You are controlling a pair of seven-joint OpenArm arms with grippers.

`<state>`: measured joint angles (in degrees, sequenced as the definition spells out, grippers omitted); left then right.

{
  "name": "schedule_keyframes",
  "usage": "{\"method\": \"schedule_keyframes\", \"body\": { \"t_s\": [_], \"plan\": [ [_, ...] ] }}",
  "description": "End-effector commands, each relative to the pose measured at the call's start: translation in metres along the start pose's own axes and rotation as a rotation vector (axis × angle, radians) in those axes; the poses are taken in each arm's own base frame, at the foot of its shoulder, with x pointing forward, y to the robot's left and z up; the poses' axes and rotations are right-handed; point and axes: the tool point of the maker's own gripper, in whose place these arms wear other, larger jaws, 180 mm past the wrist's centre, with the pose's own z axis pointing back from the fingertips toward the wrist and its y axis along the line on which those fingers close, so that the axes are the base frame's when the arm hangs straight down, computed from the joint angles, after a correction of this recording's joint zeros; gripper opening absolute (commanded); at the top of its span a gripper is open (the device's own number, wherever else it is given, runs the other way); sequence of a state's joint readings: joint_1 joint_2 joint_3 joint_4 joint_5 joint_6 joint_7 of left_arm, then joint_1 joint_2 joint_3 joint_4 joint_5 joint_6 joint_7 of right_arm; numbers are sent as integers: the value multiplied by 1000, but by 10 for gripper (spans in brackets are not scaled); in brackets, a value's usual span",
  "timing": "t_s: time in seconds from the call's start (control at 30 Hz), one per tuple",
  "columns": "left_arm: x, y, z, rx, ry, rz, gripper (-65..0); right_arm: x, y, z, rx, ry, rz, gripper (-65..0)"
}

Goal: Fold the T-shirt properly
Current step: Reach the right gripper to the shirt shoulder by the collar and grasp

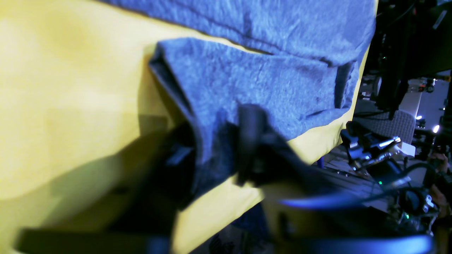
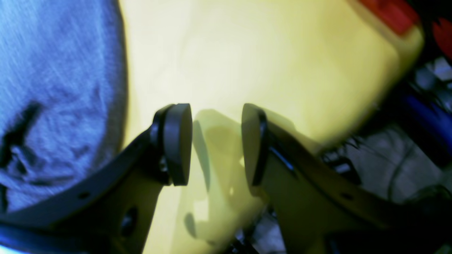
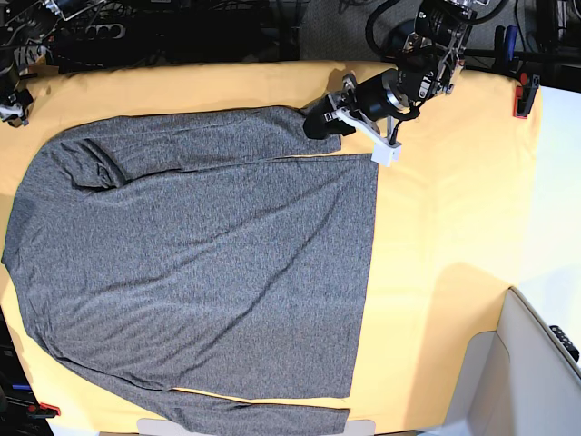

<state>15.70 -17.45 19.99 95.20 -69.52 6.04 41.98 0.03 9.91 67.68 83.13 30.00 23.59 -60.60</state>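
The dark grey T-shirt (image 3: 209, 254) lies spread flat on the yellow-orange cloth (image 3: 436, 227), its long sleeves along the top and bottom edges. My left gripper (image 3: 320, 123) is at the end of the upper sleeve. In the left wrist view the left gripper (image 1: 212, 137) is closing on the T-shirt (image 1: 254, 81), with the sleeve end bunched between blurred black fingers (image 1: 249, 120). My right gripper (image 2: 217, 141) stands open over bare yellow cloth (image 2: 265, 53), nothing between its pads, with the T-shirt (image 2: 53, 88) just to its left. I can pick out the right gripper at the upper-left edge of the base view.
A red clamp (image 3: 519, 100) grips the cloth at the right table edge and another red clamp (image 3: 45, 411) at the lower left. A white bin (image 3: 536, 363) stands at the lower right. Cables and dark equipment (image 3: 136, 27) line the far edge.
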Motion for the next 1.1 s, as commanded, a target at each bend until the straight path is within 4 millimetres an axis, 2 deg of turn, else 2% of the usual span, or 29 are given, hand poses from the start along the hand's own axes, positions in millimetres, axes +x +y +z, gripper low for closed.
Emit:
{"method": "schedule_keyframes", "body": {
  "t_s": [0.0,0.17,0.37,0.43,0.67,0.9,0.97,1.07],
  "plan": [
    [-8,2,1,4,29,28,-638,3,3,-3,6,7,-2,-410],
    [-2,1,0,3,23,20,-646,-1,13,-17,41,25,-47,-410],
    [-8,18,-5,38,44,52,-646,3,30,-24,78,15,-67,-410],
    [-9,20,-5,43,46,56,-646,-2,45,-29,102,32,-55,-410],
    [0,14,-7,33,34,40,-646,-14,76,-40,150,61,-82,-410],
    [3,16,-8,36,33,39,-646,-22,80,-42,158,75,-93,-413],
    [2,17,-8,38,35,40,-646,-23,80,-42,157,78,-92,-461],
    [2,16,-8,36,36,38,-648,-27,76,-41,149,87,-88,-650]
  ]
}}
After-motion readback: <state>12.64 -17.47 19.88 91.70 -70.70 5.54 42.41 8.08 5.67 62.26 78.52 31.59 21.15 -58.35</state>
